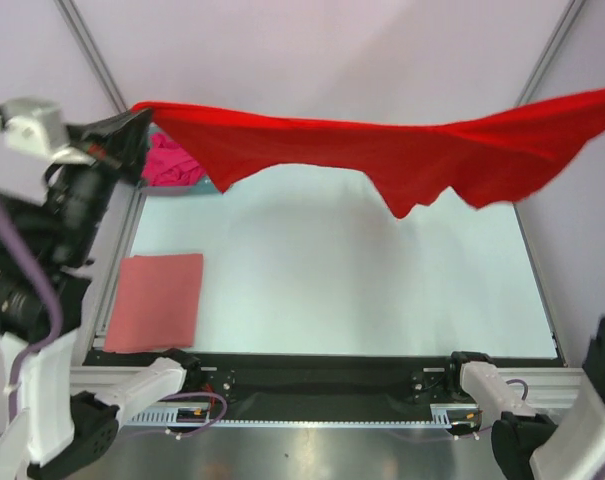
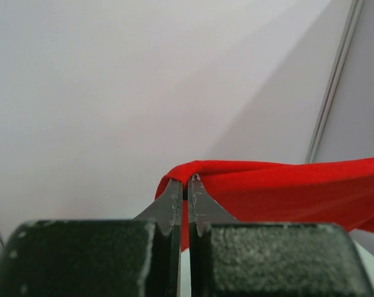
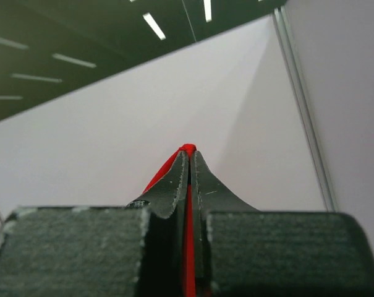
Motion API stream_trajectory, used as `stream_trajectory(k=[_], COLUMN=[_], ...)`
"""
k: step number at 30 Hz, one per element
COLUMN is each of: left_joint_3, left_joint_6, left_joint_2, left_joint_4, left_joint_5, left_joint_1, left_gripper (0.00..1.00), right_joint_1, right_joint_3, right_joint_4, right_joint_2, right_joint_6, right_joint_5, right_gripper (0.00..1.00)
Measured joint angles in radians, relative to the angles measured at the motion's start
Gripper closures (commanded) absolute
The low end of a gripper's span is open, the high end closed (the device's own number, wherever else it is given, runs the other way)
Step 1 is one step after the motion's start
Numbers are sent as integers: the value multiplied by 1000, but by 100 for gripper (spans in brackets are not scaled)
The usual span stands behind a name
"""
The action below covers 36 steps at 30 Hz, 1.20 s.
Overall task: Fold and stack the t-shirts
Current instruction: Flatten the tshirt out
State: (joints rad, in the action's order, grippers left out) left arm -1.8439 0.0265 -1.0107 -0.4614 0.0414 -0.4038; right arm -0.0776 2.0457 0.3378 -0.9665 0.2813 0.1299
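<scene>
1. hanging spread above the tabletop (image 1: pixel 362 290), the red shirt (image 1: pixel 382 150) is pinched at one end by the left jaws and at the other by the right jaws
2. the salmon shirt (image 1: pixel 157 300) is seen folded flat, the magenta shirt (image 1: pixel 172 162) crumpled behind it
3. two folds and the stacking are judged left

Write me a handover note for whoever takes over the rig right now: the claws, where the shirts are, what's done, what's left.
Claws: the left claw is shut on one end of the red t-shirt. The right claw is shut on red cloth too, apparently the shirt's other end.
Shirts: the red t-shirt hangs spread in the air above the table, unfolded. The salmon-pink t-shirt lies folded flat at the near left. The magenta t-shirt is bunched at the far left, partly hidden by the red one.
Done: one shirt folded.
Left: fold the red and the magenta, then stack all three.
</scene>
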Motion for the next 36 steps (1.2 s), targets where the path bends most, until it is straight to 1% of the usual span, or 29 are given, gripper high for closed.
stream_trajectory(k=[5, 8, 11, 14, 17, 19, 22, 24, 27, 30, 33, 36], left_joint_3=[43, 56, 54, 49, 50, 82, 179, 284, 392, 456, 428, 305], left_joint_6=[3, 6, 8, 7, 6, -8, -36, -62, -64, -62, -59, -53], left_joint_2=[164, 226, 237, 210, 164, 130, 79, 1, -121, -312, -560, -812], left_joint_4=[-4, -13, -14, -23, -19, 8, 62, 102, 190, 259, 278, 242], left_joint_5=[-2, -3, -3, -3, -1, 7, 42, 82, 87, 89, 88, 87], left_joint_1=[0, -5, -15, -20, -20, -20, -20, -18, 7, 45, 75, 93], left_gripper=[100, 100, 100, 100, 100, 100, 100, 99, 100, 100, 100, 100], right_joint_1=[0, 0, 0, 0, 1, 2, 2, 2, 2, -2, -12, -23], right_joint_3=[86, 141, 167, 158, 86, -13, -206, -381, -537, -663, -698, -672], right_joint_4=[71, 104, 122, 130, 97, 59, -21, -97, -218, -326, -397, -459], right_joint_2=[102, 117, 116, 104, 94, 90, 71, 18, -84, -243, -447, -679], right_joint_6=[24, 35, 44, 51, 51, 51, 50, 47, 42, 35, 31, 31], right_joint_5=[-4, -7, -12, -19, -26, -33, -41, -48, -56, -64, -84, -114], right_gripper=[100, 100, 100, 100, 100, 100, 100, 100, 100, 100, 100, 100])
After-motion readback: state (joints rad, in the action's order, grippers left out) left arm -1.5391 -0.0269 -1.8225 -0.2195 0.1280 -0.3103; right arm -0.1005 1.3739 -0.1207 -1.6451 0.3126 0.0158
